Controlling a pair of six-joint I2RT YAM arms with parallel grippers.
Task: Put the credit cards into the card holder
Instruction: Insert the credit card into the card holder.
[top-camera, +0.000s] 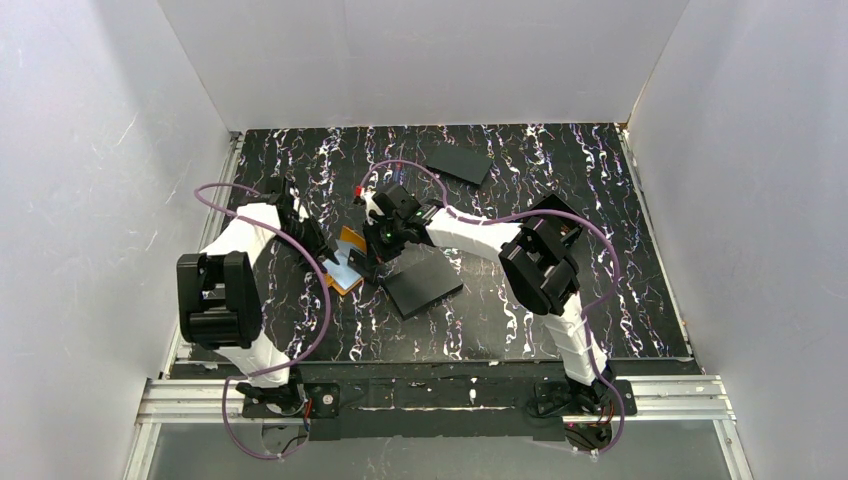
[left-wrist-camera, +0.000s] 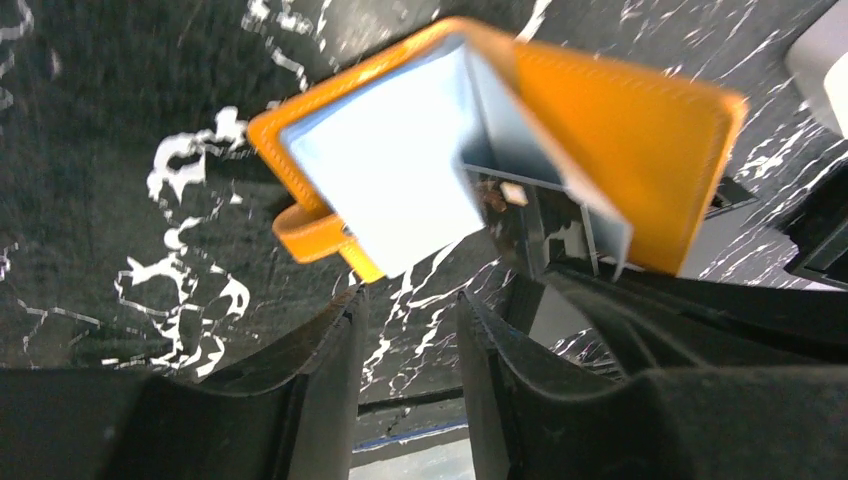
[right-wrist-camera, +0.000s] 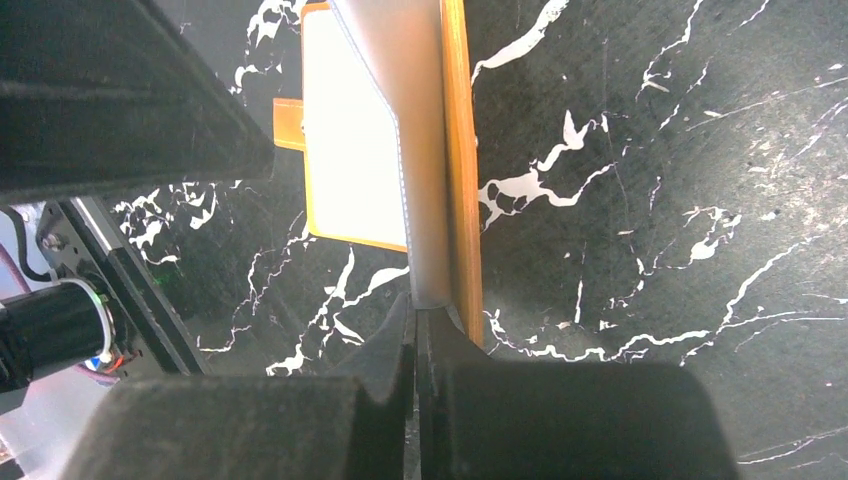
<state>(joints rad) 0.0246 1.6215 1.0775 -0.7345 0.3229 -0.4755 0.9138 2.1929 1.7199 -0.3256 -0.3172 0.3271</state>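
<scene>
The orange card holder (top-camera: 345, 280) lies open on the black marbled table, its pale blue-grey inside up. In the left wrist view the card holder (left-wrist-camera: 390, 170) has one half raised and its clasp tab (left-wrist-camera: 300, 235) at the left. My right gripper (top-camera: 369, 261) is shut on the raised pale inner flap (right-wrist-camera: 410, 150), beside the orange cover (right-wrist-camera: 458, 150); the pinch shows in the right wrist view (right-wrist-camera: 415, 318). My left gripper (top-camera: 326, 252) is open and empty (left-wrist-camera: 410, 300), just short of the holder's near edge. No card shows inside the holder.
A flat black rectangle (top-camera: 425, 280) lies just right of the holder, under the right forearm. Another flat black rectangle (top-camera: 460, 162) lies at the back. White walls close in the table on three sides.
</scene>
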